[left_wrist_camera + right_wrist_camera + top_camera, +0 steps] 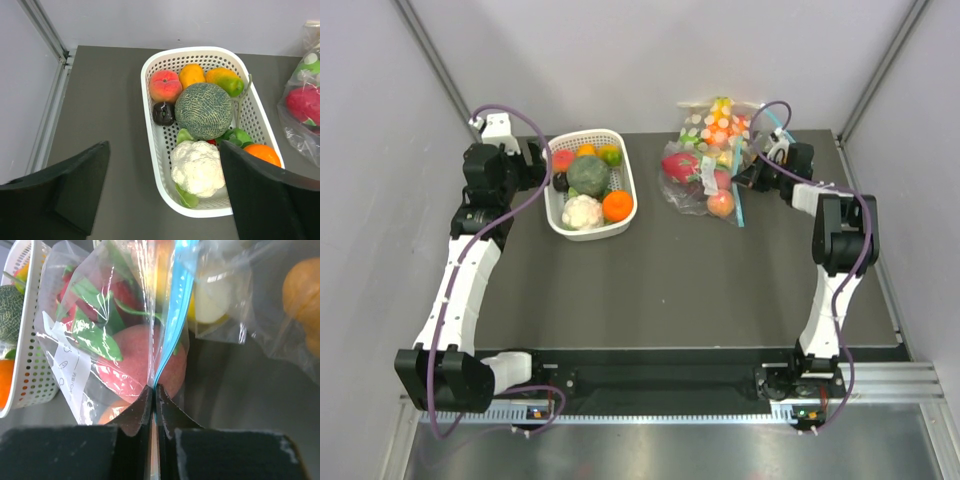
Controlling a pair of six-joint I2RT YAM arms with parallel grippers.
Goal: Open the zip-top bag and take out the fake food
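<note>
Right gripper point(154, 390) is pinched shut on the right-hand edge of the zip-top bag point(95, 305). Its two black fingertips are pressed together, and the clear film and the teal zip strip point(176, 300) run down into the pinch. Left gripper point(164, 147) hangs with its jaws spread wide, holding nothing, close by the left side of the white basket point(150, 70).

The zip-top bag lies at the back of the dark table point(700, 290), just right of the middle, to the right of the basket and apart from it. The polka-dot bag point(720, 122) touches it on the far side. The fake food point(132, 362) is inside the zip-top bag: a pink-red round fruit pressed against the film right at the pinch, green leaves above it, and a white tag point(67, 365) to the left.

Crinkled, glaring plastic blurs the fruits in the right wrist view, so their number and kinds cannot be told there, and the tag's print is unreadable. From above, the pinch itself is too small to make out. Whether the zip is open or sealed cannot be told. The left wrist view cuts the bag off at its right edge, and the left gripper's right finger point(260, 195) covers part of the orange point(262, 152) and the basket's near corner. A second clear bag point(280, 315) holding orange pieces, on the right, is out of focus.
</note>
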